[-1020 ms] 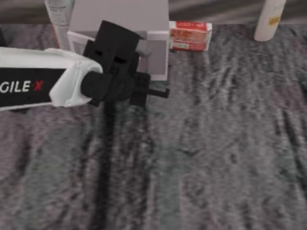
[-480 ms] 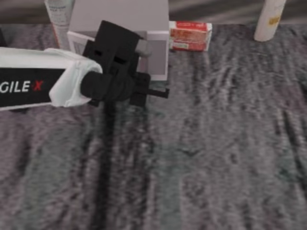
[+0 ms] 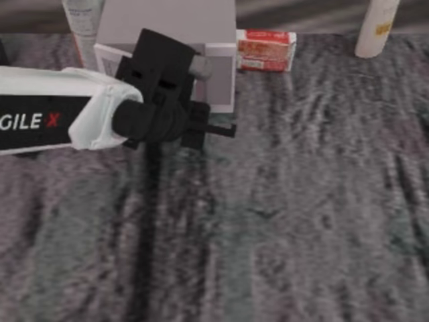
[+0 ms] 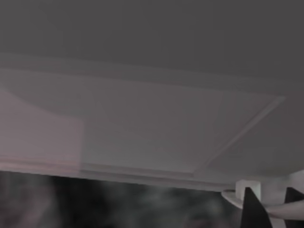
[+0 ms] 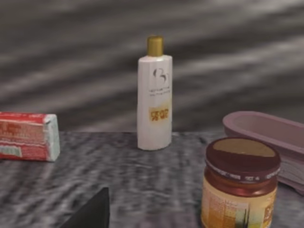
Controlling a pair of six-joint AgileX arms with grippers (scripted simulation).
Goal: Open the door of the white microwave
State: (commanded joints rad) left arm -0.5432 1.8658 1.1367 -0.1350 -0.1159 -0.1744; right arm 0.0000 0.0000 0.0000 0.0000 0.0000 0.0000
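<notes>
The white microwave (image 3: 167, 17) stands at the table's back, left of centre. My left gripper (image 3: 198, 70) hangs over its front, its dark body hiding most of the door (image 3: 218, 84) from above. In the left wrist view the door (image 4: 142, 128) fills the picture at very close range, a pale panel with a framed window. At its edge is a small white handle (image 4: 247, 186), with the left gripper (image 4: 273, 208) shut on it, one dark fingertip on each side. My right gripper (image 5: 97, 213) is parked off the top view and shows only as a dark edge.
A red-and-white carton (image 3: 266, 50) lies just right of the microwave. A white bottle (image 3: 377, 27) stands at the back right and a pale tall container (image 3: 84, 27) left of the microwave. The right wrist view also shows a brown-lidded jar (image 5: 241, 185) and a purple tub (image 5: 270, 130).
The left gripper and the handle have barely shifted. The door looks the same as a second ago.
</notes>
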